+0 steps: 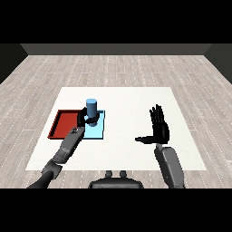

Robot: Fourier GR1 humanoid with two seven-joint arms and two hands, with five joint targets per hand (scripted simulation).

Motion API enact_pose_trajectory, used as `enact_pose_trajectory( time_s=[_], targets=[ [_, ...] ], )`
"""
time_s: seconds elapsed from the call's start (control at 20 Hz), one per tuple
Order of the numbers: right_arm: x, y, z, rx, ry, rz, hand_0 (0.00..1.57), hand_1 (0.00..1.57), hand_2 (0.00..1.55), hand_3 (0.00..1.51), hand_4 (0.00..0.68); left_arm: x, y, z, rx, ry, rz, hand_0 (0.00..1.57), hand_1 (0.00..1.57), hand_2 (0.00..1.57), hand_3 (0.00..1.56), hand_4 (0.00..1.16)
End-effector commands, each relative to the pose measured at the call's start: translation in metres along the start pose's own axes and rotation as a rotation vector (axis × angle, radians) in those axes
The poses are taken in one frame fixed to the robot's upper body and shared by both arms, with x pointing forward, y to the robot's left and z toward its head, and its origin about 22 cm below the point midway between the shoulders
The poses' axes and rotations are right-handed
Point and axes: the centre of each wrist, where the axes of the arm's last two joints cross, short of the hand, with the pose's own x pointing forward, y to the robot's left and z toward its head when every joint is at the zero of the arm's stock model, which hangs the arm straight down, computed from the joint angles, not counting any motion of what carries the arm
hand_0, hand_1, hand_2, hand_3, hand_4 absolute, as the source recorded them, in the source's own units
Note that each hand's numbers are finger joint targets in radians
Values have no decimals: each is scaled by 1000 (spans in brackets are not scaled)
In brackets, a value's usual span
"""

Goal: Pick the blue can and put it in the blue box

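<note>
While left hand (84, 118) curls round upright blue can (92, 108), can stands over blue tray (99, 131), beside red tray (63, 123); release appears next. Right hand (158, 127) spread, well apart on white counter (131, 149).

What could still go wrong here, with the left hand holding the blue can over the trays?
1. The left hand is curled round the blue can over the light blue tray, close to its edge beside the red tray; a release here might land the can on the shared edge.
2. The can stands upright and tall; it could tip as the fingers open.
</note>
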Motion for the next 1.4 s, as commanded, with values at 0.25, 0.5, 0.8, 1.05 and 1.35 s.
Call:
enact_pose_trajectory(
  time_s=[0.25,0.5,0.8,1.05,1.35],
  targets=[
    [-16,-1,-18,-31,20,-40,0,0,0,0,0,-39,12,-9,-52,213,-210,1571,1571,1569,1486,1047],
    [-32,-10,-8,-74,45,-41,0,0,0,0,0,-45,-5,-2,-56,332,-230,1571,1571,1570,1465,981],
    [-35,-38,-10,-77,50,-41,0,0,0,0,0,-63,5,10,-1,469,-143,865,865,943,980,808],
    [-13,-46,-13,-82,35,-82,0,0,0,0,0,-63,-5,14,-45,543,-260,0,0,0,0,357],
    [-24,-34,-24,-56,15,-32,0,0,0,0,0,-51,-9,3,77,492,-264,0,0,0,0,0]
  ],
)
